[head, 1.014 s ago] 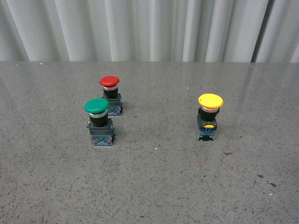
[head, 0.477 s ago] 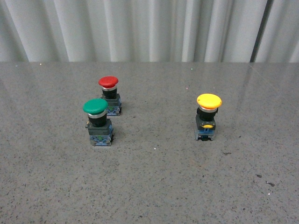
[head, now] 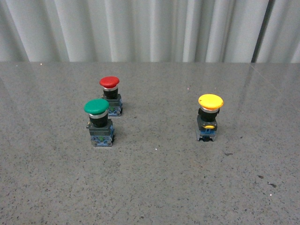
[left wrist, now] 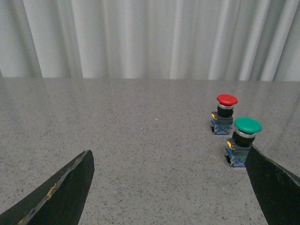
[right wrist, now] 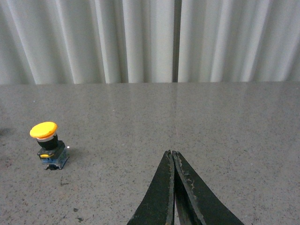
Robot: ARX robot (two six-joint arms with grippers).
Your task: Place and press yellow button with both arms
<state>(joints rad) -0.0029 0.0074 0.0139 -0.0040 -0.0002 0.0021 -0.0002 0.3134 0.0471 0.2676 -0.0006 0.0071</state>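
- Left gripper (left wrist: 168, 187): wide open, two dark flat fingers (left wrist: 61, 192) far apart, worn and scratched at the edges, holding nothing.
- Right gripper (right wrist: 174, 187): closed tight, two thin black fingers pressed together into a sharp point, holding nothing.
- Neither arm seen from the front, so both well back from the buttons.
- Yellow button (head: 209, 117): standing upright on the table (head: 154, 187), on the right side, well apart from the other two buttons. Also seen from the right wrist (right wrist: 47, 146), off to one side and not near the closed fingers.
- Shape of it: round, smooth, shiny cap like a mushroom, black neck below, boxy blue-grey bottom with a small yellow tab.
- Green button (head: 99, 122) and red button (head: 110, 95): same shape, close together on the left, red one further back. Not to be touched.
- Table: flat, grey, speckled like stone, a little shiny.
- Grey curtain (head: 150, 28) with soft folds behind.
- Step in hand, most likely: the very start, nothing grabbed or pressed yet.
- Next move likely calls for: opening the right gripper, reaching to the yellow button, and grabbing the boxy bottom, not the slippery cap.
- Tall and small, so probably easy to tip over with a bump.
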